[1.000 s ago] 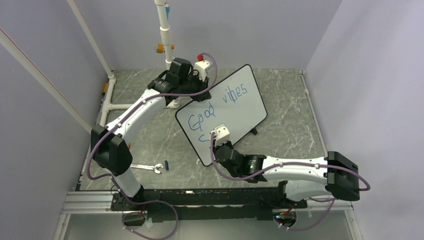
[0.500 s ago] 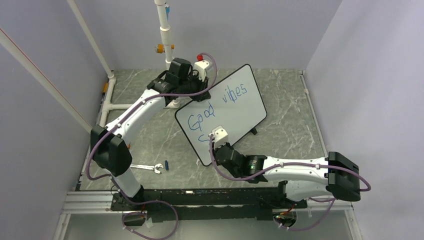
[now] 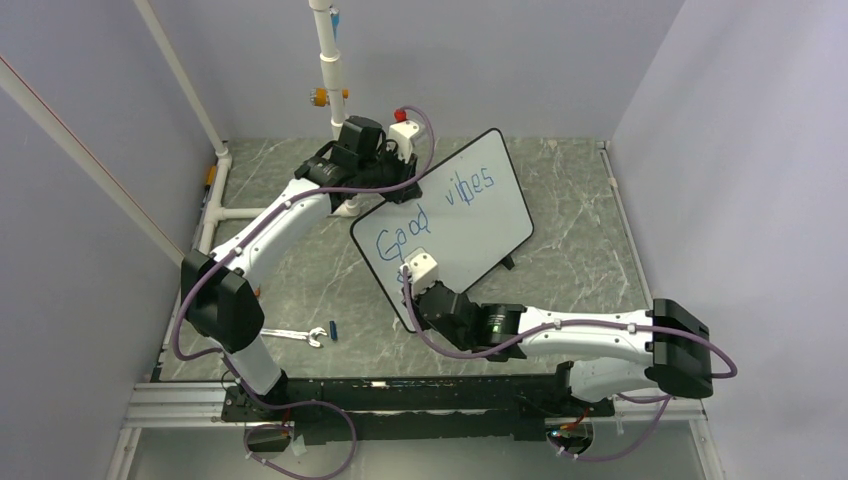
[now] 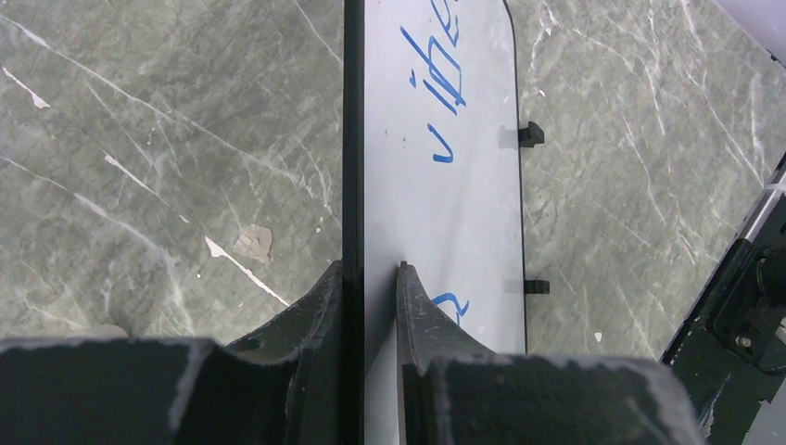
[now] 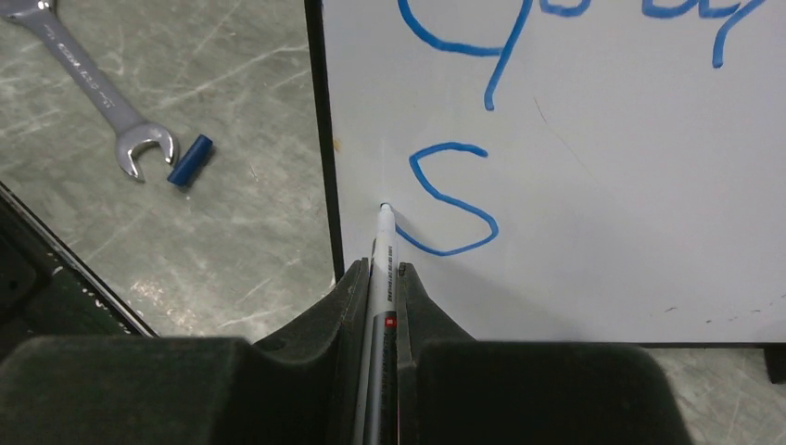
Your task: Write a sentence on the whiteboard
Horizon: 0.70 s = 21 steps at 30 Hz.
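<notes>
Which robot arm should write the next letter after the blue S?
Right. The right fingers grip the marker, its tip at the whiteboard beside the S. The left fingers are busy pinching the whiteboard's edge.

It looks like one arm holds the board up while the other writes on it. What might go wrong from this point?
1. The left gripper pinches only the thin upper edge of the whiteboard; pressure from the pen could tip the board or make it slip.
2. The marker in the right gripper has its tip right beside the board's black frame, next to the letter S; a small drift could carry it off the writing surface.
</notes>
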{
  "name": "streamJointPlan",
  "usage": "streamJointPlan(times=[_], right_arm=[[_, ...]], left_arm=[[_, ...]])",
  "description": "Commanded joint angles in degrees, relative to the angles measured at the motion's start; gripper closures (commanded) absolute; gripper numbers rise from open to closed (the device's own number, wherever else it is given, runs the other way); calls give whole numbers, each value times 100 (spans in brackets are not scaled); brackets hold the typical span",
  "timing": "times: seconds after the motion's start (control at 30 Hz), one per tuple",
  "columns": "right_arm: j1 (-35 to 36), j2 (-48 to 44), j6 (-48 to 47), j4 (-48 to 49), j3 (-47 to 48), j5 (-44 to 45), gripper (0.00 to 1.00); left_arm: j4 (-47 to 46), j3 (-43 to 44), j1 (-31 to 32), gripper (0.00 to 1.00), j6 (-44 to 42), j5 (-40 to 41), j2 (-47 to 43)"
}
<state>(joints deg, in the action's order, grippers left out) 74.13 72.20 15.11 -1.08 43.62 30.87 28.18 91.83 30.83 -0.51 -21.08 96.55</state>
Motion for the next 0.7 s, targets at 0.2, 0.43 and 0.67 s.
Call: streamJointPlan(times=[0.2, 0.43, 0.67], right_arm=[[0, -970, -96, 238, 112, -35, 100], [-49, -1204, -125, 269, -39, 771, 100], [-536, -1044, -272, 252, -6, 618, 100]], left_arm=[[-160, -51, 27, 100, -362, 649, -154], [-168, -68, 20, 100, -375, 617, -146], [-164, -69, 27, 100, -385, 597, -107]])
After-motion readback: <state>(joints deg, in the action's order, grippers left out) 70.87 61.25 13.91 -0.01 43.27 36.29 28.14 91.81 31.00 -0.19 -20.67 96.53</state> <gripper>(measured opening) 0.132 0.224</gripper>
